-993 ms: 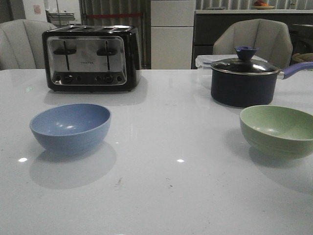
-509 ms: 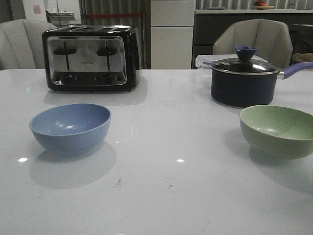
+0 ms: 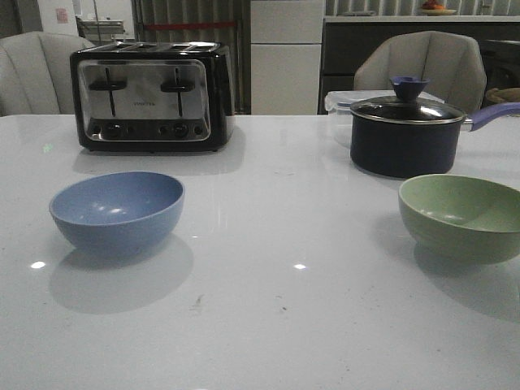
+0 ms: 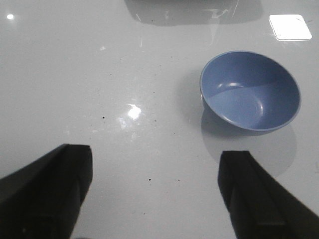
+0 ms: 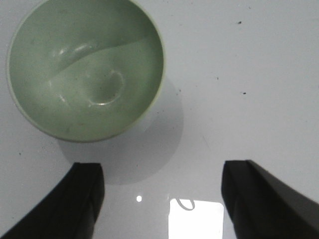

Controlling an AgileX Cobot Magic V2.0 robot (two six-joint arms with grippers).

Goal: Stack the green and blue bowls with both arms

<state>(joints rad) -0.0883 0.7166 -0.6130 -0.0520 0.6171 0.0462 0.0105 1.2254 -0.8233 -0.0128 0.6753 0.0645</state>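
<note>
Left gripper spread wide above bare desk, blue bowl near but apart. Right gripper likewise spread, green bowl just beyond one finger. Front view unchanged from a second ago: blue bowl left, green bowl right, well apart; toaster and saucepan behind. Grippers seen only in wrist views.

Blue bowl left, green bowl right, saucepan behind.
</note>
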